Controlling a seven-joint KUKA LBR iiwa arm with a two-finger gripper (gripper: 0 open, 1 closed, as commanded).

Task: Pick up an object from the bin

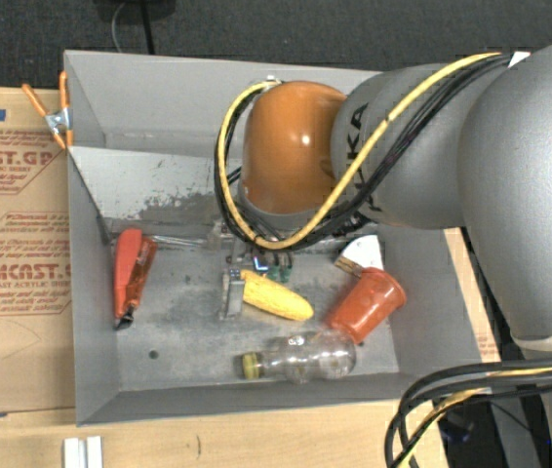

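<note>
**Bin contents and arm, as they stand**

- Grey metal bin (86, 291): floor mostly bare on the left half, items gathered middle and right.
- Gripper (240, 286): low over the middle of the floor, under the arm's orange cover (291, 149). I cannot tell whether the claw is apart or together, and nothing is seen clamped in it.
- Yellow corn-cob-shaped piece (278, 300): lying flat at the bin's middle, its left end just beside the gripper. Contact cannot be judged.
- Red cup (366, 305): on its side, right of the yellow piece and near it.
- Clear plastic bottle (300, 359): lying along the near wall, just nearer than the yellow piece.
- Orange-red hand tool (130, 273): by the left wall, well apart.
- White item (366, 253): far side of the cup, partly under the arm.

**Step in hand (judged):** positioning at the floor for a grasp; no lift yet.

**Next move calls for:** a firm close on the yellow piece's tapered, rounded end, which may roll or slip, then a straight rise clear of bottle and cup.
</note>
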